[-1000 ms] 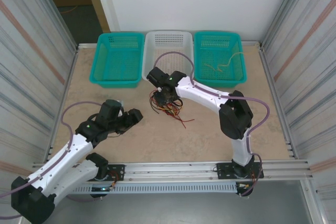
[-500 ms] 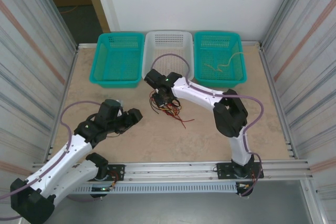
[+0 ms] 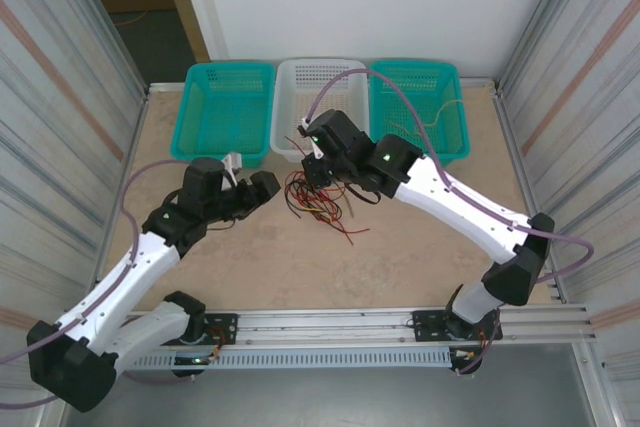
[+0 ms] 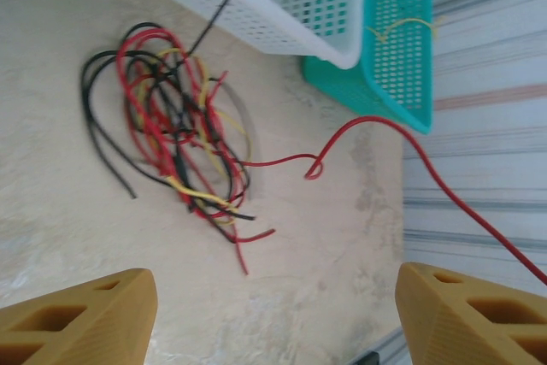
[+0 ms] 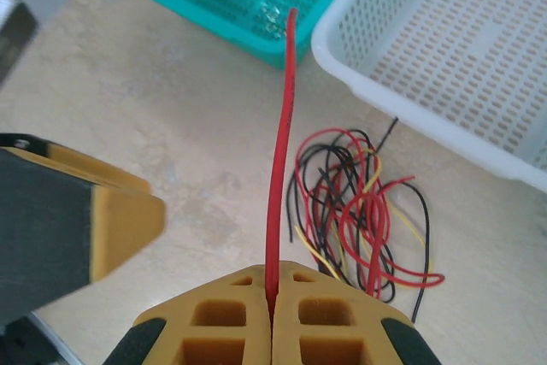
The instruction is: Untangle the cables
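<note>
A loose tangle of red, black and pale yellow cables [image 3: 320,204] lies on the bench [image 3: 420,257]. It sits just in front of the white basket [image 3: 300,82], the middle 1 of 3 baskets along the far edge.

The right gripper [image 5: 273,286] hangs above the far side of the tangle. Its 2 fingers are pressed together, pinching 1 red cable [image 5: 280,143]. In the right wrist view that cable stands out straight beyond the fingertips, and its tip ends in front of the left teal basket [image 3: 225,112].

In the left wrist view a red strand [image 4: 342,130] runs out of the tangle and makes a small loop on the bench. It then rises and leaves the picture at the lower right. It is most likely the pinched cable.

The left gripper [image 4: 273,301] is at the near left of the tangle, its fingers spread wide with nothing between them. It points at the cables but stays apart from them.

1 pale yellow cable [image 4: 400,26] lies in the right teal basket [image 3: 440,77], well apart from the tangle.
</note>
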